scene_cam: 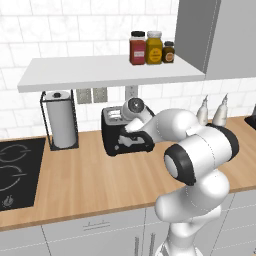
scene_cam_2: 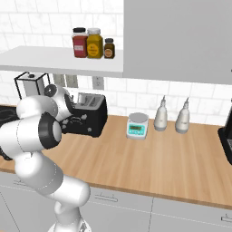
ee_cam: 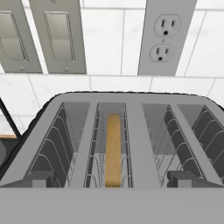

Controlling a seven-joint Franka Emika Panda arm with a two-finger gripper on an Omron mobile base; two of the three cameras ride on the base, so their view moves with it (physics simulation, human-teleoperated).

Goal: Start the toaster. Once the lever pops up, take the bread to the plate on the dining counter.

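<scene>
The glossy black toaster (scene_cam: 116,136) (scene_cam_2: 93,114) stands on the wall counter under the shelf. From above, the toaster (ee_cam: 131,103) shows its wire-lined slots, and the tan bread (ee_cam: 113,148) stands on edge deep in the slot second from the left. My gripper (ee_cam: 112,180) hovers just over the toaster's front edge, open, with its fingertips (ee_cam: 39,178) set wide apart and nothing between them. My white arm covers part of the toaster's front in both base views. The plate and the dining counter are out of view.
A paper towel roll (scene_cam: 61,122) and a black cooktop (scene_cam: 15,170) lie left of the toaster. Right of it are a kitchen scale (scene_cam_2: 137,125), two bottles (scene_cam_2: 172,115) and a black coffee machine (scene_cam_2: 226,140). Spice jars (scene_cam: 151,47) sit on the shelf above.
</scene>
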